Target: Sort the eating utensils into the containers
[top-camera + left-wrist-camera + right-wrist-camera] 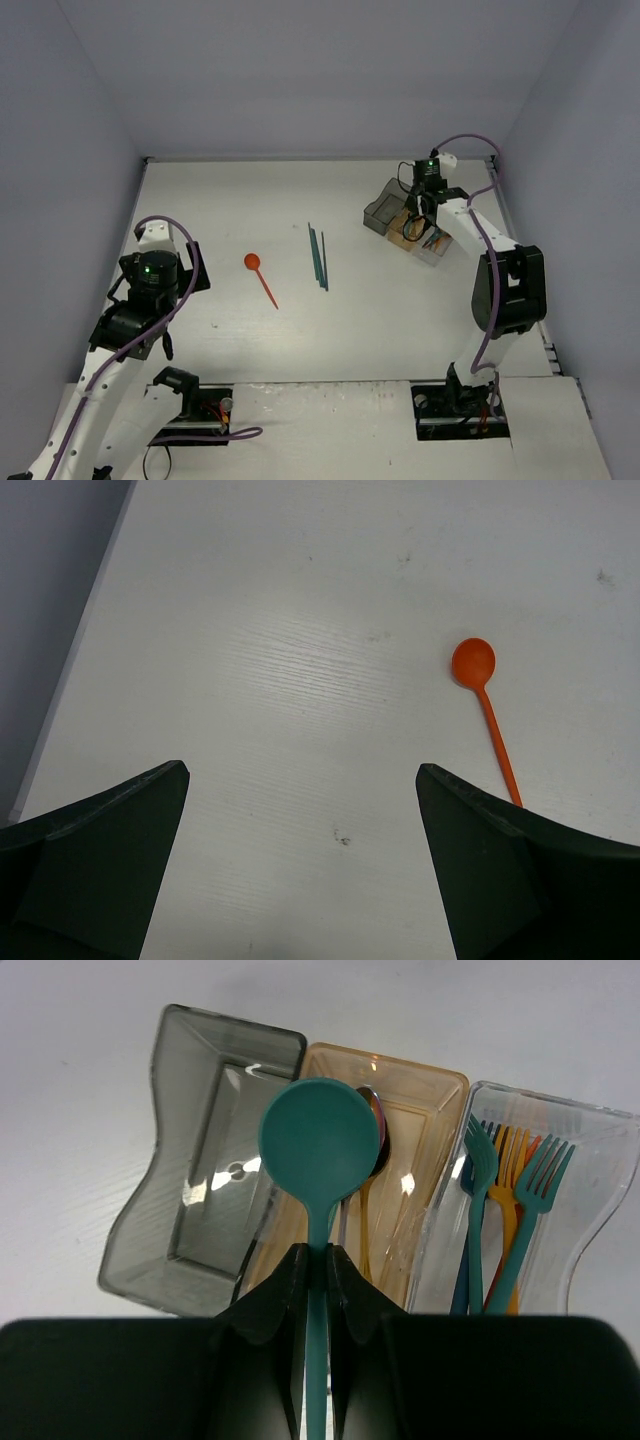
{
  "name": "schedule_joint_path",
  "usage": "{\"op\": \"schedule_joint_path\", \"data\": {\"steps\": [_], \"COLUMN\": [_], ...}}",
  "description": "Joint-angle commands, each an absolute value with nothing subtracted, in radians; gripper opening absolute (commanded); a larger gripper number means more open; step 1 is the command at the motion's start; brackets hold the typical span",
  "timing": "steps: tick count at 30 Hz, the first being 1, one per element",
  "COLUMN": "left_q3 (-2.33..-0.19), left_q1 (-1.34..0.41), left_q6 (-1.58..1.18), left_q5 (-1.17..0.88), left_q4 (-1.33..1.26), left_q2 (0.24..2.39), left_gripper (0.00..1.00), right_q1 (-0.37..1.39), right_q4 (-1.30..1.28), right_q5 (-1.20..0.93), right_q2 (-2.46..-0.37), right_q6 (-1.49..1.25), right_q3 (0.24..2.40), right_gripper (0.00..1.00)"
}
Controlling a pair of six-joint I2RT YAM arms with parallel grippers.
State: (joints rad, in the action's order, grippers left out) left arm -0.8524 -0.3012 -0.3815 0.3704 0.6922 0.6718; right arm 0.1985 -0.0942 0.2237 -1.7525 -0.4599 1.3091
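Right hand (318,1257) clenched on the teal spoon (318,1140), I judged it best to lower its bowl inside the orange-tan bin (425,1110) before letting go.

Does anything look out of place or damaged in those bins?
Nothing stands out: forks lie in the clear bin, spoons in the orange-tan bin, and the grey bin, like them, stands upright and intact.

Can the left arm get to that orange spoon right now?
Probably yes. The orange spoon lies alone on the table just ahead of the left gripper, whose jaws stand wide open and empty; nothing lies between.
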Motion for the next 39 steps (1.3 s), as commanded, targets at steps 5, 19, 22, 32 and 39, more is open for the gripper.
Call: {"op": "schedule_joint_path", "data": {"steps": [5, 19, 22, 32, 39], "left_q3": [-0.857, -0.859, -0.859, -0.863, -0.859], "left_q1": [-0.304, -0.304, -0.304, -0.304, -0.304], "left_q6": [-0.374, -0.373, -0.373, -0.377, -0.386], "left_q5": [0.373, 0.370, 0.372, 0.400, 0.423], "left_q4": [0.646, 0.644, 0.646, 0.653, 0.656], "left_q2": [0.693, 0.699, 0.698, 0.667, 0.634], "left_gripper": [0.97, 0.97, 0.97, 0.97, 0.97], "right_q1": [0.137, 0.375, 0.501, 0.873, 1.007], "right_q4": [-0.077, -0.074, -0.072, -0.031, -0.011], "right_q5": [0.160, 0.142, 0.153, 0.169, 0.151], "right_q2": [-1.834, -1.667, -1.654, -1.822, -2.017], "right_q6": [-0.536, -0.271, -0.240, -0.223, -0.212], "right_q3": [1.381, 1.420, 1.405, 1.437, 1.545], "right_gripper": [0.16, 0.76, 0.83, 0.94, 0.91]}}
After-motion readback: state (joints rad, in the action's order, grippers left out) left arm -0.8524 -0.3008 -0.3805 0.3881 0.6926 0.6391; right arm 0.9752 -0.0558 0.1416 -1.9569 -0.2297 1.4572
